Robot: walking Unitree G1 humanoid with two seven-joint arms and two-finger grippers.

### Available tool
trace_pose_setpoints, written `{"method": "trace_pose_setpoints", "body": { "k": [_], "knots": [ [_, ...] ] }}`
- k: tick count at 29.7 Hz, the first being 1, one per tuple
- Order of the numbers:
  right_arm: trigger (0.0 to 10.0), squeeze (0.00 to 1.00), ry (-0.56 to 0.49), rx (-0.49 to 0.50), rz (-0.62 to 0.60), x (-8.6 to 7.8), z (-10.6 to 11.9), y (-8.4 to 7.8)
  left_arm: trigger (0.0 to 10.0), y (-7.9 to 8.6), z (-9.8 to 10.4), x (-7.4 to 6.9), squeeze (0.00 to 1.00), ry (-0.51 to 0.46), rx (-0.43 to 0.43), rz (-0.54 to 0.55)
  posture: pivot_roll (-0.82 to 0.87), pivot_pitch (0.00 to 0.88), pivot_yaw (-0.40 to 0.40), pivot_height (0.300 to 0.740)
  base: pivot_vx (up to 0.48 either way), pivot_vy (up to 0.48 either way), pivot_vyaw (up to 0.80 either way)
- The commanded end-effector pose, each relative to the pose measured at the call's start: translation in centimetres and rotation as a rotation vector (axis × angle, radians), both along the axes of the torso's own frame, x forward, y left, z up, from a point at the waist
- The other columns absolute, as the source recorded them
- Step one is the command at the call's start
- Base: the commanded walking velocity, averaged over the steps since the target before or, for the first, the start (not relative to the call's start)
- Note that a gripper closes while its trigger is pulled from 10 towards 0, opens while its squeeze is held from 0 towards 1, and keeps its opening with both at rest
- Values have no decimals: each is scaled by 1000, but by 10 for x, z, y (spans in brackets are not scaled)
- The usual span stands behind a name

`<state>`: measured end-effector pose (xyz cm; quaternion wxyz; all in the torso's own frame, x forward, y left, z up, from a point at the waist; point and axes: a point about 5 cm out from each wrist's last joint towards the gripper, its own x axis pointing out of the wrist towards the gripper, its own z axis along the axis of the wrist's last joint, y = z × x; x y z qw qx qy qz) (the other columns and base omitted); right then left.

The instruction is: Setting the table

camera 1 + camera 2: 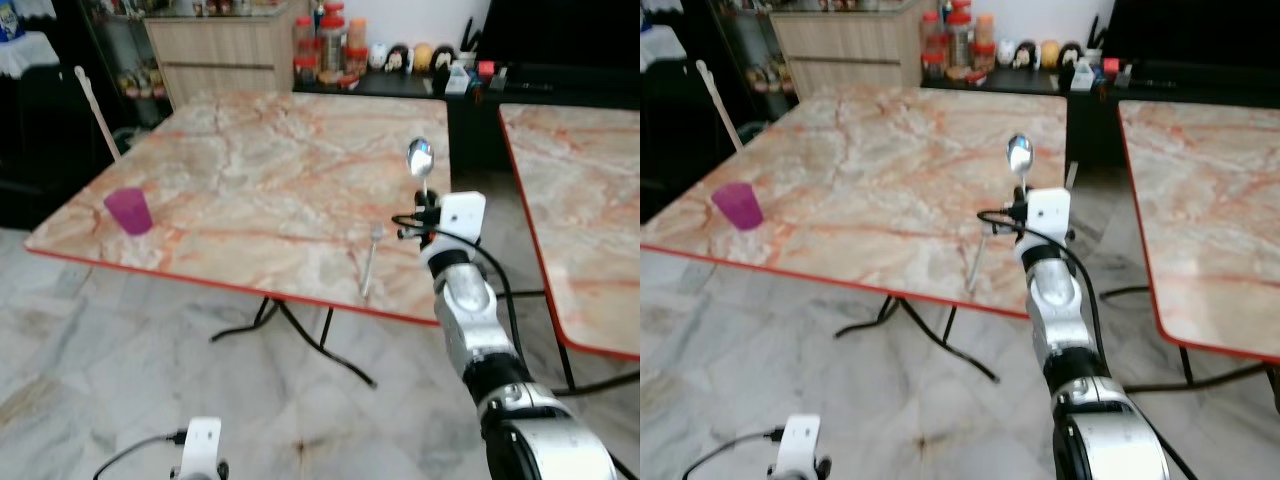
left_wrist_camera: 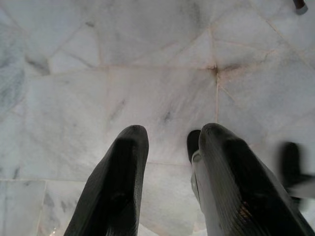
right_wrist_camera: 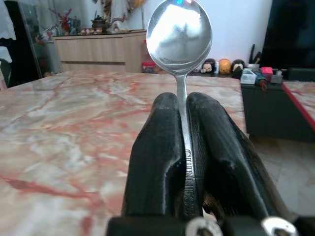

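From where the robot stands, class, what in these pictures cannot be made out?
- Spoon handle end: right wrist view, hidden between the right gripper fingers.
- Jars on the far counter: left eye view, too small to read.
- Second table: cut off by the right edge.
- Fork tines: too small.

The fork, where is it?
The fork lies on the marble table near its front edge, just left of the right gripper, which holds up a spoon.

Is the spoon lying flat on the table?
No, the right gripper holds the spoon upright between its shut fingers, above the marble table.
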<state>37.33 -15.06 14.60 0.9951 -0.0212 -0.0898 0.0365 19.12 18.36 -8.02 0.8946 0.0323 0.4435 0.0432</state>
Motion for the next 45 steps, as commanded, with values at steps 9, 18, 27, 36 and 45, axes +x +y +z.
{"method": "trace_pose_setpoints", "body": {
  "k": [9,18,27,36,45],
  "knots": [
    [10000,0,2,2,-15,2,4,-5,10000,-3,-2,-3,0,13,-2,-11,-48,0,65,740,0,-480,-475],
    [10000,0,-6,-15,-22,1,3,-6,10000,-3,-2,-3,0,12,-2,-17,-52,0,69,740,0,-480,-343],
    [10000,0,-4,-17,-39,-2,0,-11,10000,-2,-2,-2,0,13,0,-21,-58,0,76,740,0,-480,0],
    [10000,0,-12,-18,-43,-2,1,-11,10000,-3,-1,-1,0,10,1,-31,-61,0,78,740,0,-480,0],
    [10000,0,-8,-21,-48,-3,0,-13,10000,-4,-2,-2,0,14,0,-27,-60,3,76,740,0,-480,0]
  ]
}}
